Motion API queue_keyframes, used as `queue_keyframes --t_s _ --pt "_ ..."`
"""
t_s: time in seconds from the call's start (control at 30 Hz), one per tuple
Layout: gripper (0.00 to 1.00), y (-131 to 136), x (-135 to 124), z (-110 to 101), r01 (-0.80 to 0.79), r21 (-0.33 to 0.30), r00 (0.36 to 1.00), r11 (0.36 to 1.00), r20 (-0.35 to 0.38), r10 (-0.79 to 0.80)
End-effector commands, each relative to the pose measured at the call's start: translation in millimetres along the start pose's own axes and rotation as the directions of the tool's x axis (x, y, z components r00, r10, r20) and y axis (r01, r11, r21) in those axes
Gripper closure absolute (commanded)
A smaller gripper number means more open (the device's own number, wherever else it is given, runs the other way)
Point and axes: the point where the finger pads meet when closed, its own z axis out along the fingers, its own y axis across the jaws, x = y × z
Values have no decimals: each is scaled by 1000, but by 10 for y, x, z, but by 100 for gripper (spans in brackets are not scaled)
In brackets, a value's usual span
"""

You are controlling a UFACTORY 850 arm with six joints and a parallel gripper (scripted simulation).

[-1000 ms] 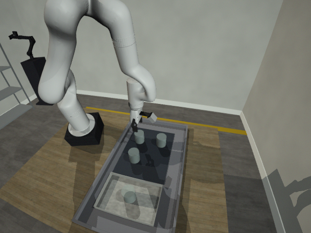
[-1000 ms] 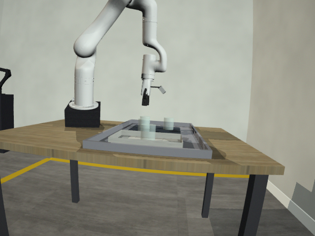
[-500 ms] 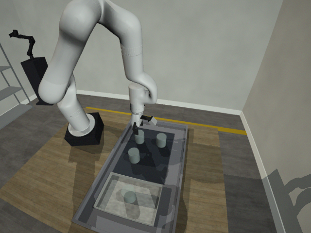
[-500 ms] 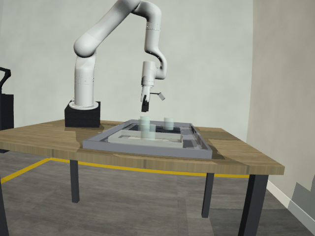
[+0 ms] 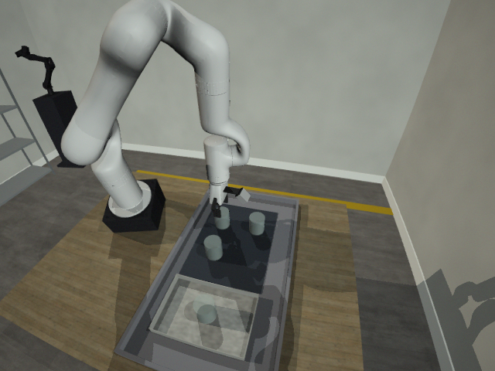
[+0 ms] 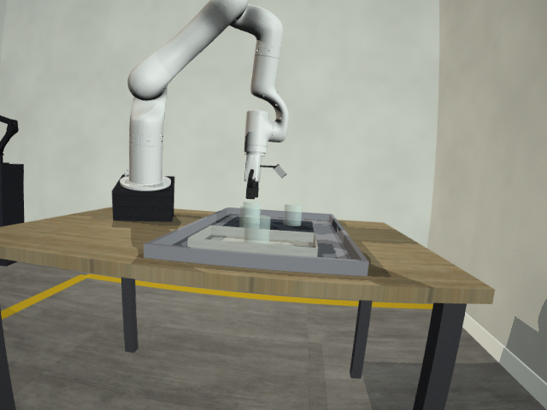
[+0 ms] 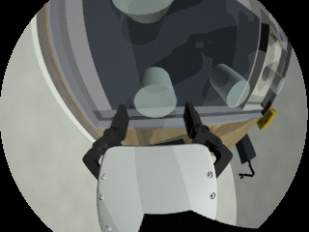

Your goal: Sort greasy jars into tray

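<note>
Translucent glass jars (image 5: 213, 247), matt dark mat (image 5: 233, 261)

Steel table top (image 5: 288, 255) under mat (image 5: 255, 271), tray (image 5: 159, 321)
</note>
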Motion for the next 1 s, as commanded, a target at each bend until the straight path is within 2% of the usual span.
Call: queue_keyframes --t_s 0.0,0.77,0.97 --pt "0 0 5 82 -1 3 1000 1000 -12 1" --pt "0 -2 10 486 -1 3 1000 1000 -12 1" --pt "0 -2 10 486 -1 3 1000 1000 -12 1"
